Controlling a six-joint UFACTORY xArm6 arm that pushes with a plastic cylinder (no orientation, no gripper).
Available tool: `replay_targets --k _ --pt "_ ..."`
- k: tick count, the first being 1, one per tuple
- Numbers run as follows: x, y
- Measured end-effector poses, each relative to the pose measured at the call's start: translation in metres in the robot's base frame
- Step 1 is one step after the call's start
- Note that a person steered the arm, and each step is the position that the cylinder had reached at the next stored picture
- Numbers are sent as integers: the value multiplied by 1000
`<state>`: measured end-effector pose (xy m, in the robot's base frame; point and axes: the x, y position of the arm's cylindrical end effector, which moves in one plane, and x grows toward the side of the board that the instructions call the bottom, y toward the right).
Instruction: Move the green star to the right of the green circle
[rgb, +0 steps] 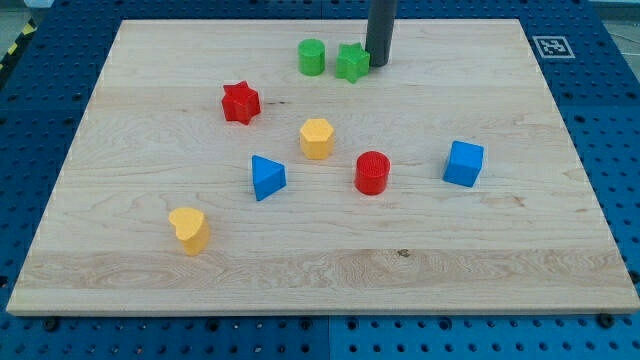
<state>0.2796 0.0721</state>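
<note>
The green star sits near the view's top, just right of the green circle, with a narrow gap between them. My tip stands on the board right against the star's right side. The dark rod rises from there out of the view's top.
A red star lies at the left. A yellow hexagon, a blue triangle and a red cylinder sit mid-board. A blue cube is at the right, a yellow heart at the lower left.
</note>
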Motion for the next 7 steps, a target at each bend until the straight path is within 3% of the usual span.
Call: replay_targets --k 3,7 --pt "-13 -10" --pt "11 -18"
